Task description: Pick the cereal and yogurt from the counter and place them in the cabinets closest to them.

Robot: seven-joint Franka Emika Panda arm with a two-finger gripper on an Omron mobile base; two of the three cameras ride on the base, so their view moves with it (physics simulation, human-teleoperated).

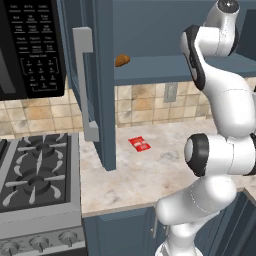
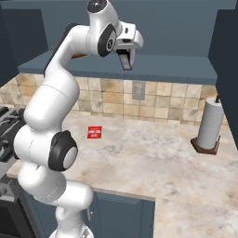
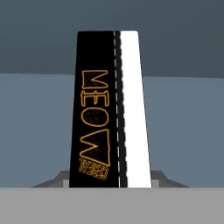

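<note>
counter [image 2: 153, 158] – beige marble, red packet [image 2: 94, 132], paper towel roll [image 2: 209, 123] | cabinets [image 2: 162, 65] – open blue shelf | gripper [image 2: 126, 59] – clamped on cereal [image 3: 109, 109]

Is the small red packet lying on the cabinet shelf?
No, the red packet lies flat on the beige counter, below the blue shelf.

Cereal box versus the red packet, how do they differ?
The cereal box is held in the gripper up by the cabinet shelf; the red packet lies on the counter. The cereal box is tall, black and white with orange lettering; the red packet is flat and red with a pale label. Both are rectangular.
</note>
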